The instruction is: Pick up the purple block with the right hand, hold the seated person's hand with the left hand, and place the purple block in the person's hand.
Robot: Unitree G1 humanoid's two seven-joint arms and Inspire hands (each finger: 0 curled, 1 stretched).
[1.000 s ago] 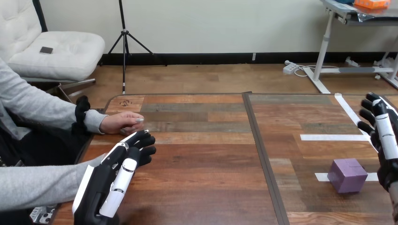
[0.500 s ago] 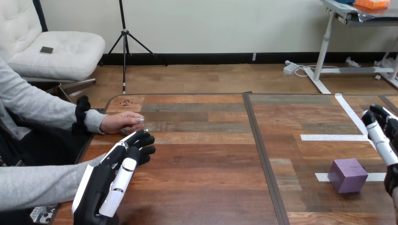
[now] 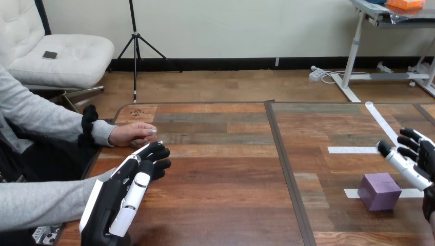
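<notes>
Pretty much nothing is done yet: the purple block is sat on the worktop, ungrasped, with the right hand spread just beside it. The left hand is held loose-fingered, apart from the person's hand.

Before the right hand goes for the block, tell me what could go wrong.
1. The right hand is open near the block, not touching; a poor grip could push it away.
2. The person's hand lies loosely closed on the table, no open palm to receive it; the left hand is apart from it.
</notes>
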